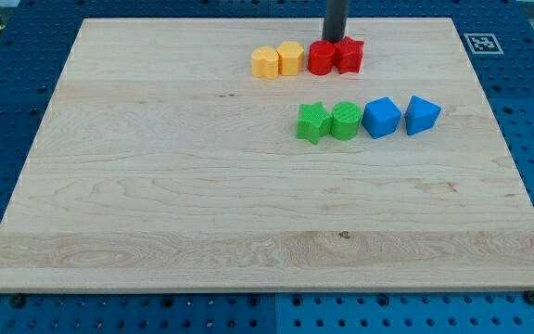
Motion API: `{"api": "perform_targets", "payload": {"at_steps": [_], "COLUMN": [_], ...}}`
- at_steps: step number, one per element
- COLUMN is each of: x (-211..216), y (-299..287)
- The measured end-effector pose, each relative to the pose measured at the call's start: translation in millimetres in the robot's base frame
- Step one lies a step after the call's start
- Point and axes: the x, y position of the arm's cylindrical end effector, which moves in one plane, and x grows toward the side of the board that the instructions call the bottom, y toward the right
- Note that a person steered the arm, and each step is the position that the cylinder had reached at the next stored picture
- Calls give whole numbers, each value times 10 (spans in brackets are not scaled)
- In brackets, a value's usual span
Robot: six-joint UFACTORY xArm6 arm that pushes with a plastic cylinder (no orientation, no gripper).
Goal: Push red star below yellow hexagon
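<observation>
The red star [349, 56] lies near the top edge of the board, touching a red round block [322, 58] on its left. Two yellow blocks sit left of these in the same row. The nearer one [291, 57] looks like the hexagon; the left one [265, 63] has a shape I cannot make out. My rod comes down from the view's top. My tip [334, 41] is at the upper edge of the two red blocks, over the seam between them and just up-left of the red star.
A second row lies lower on the wooden board [156, 186]: a green star [312, 122], a green round block [346, 121], a blue cube [381, 118] and a blue wedge-like block [423, 115]. It sits below and right of the yellow blocks.
</observation>
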Motion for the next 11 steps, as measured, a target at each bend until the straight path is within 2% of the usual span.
{"api": "perform_targets", "payload": {"at_steps": [1,3,4,6,9,11], "x": [192,-1,209,465,693,717], "y": [102,539,696,402,455,-202]}}
